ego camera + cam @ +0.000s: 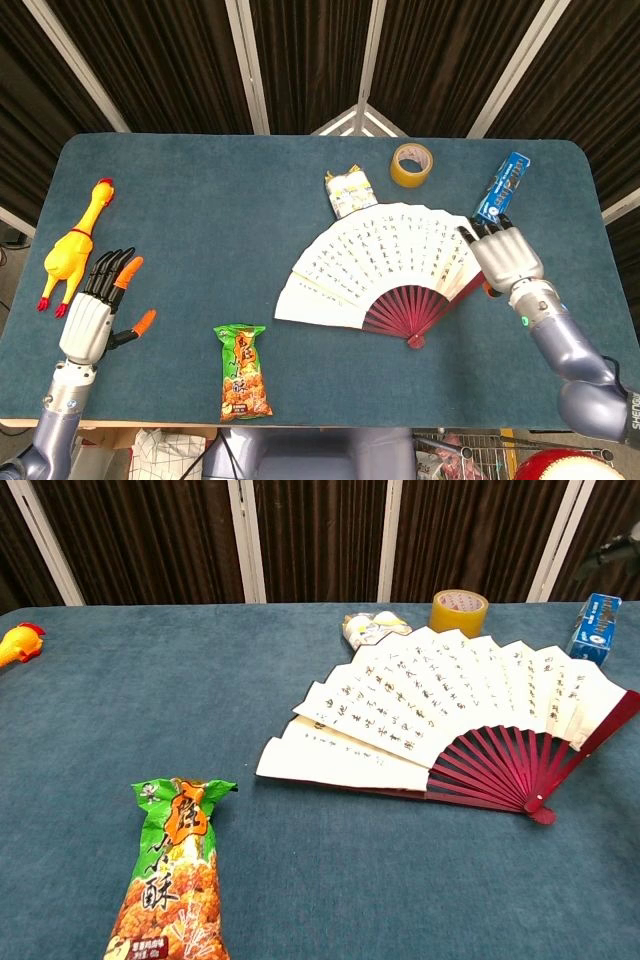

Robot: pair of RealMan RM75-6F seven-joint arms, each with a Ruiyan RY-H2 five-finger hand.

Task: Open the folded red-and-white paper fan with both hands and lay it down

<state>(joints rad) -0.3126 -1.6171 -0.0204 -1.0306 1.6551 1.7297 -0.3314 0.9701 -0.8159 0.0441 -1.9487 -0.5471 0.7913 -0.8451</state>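
The red-and-white paper fan point(385, 262) lies spread open and flat on the blue table point(200, 230), its red ribs meeting at a pivot near the front. In the chest view the fan point(470, 715) rests fully on the cloth. My right hand point(505, 257) hovers at the fan's right edge with its fingers straight, and holds nothing. Only a dark fingertip point(612, 552) of it shows in the chest view, well above the fan. My left hand point(92, 315) is far off at the table's left front, fingers spread and empty.
A yellow rubber chicken point(72, 247) lies at the left edge. A green snack bag point(243, 372) is at the front. Behind the fan sit a small packet point(348, 190), a tape roll point(410, 164) and a blue box point(502, 186).
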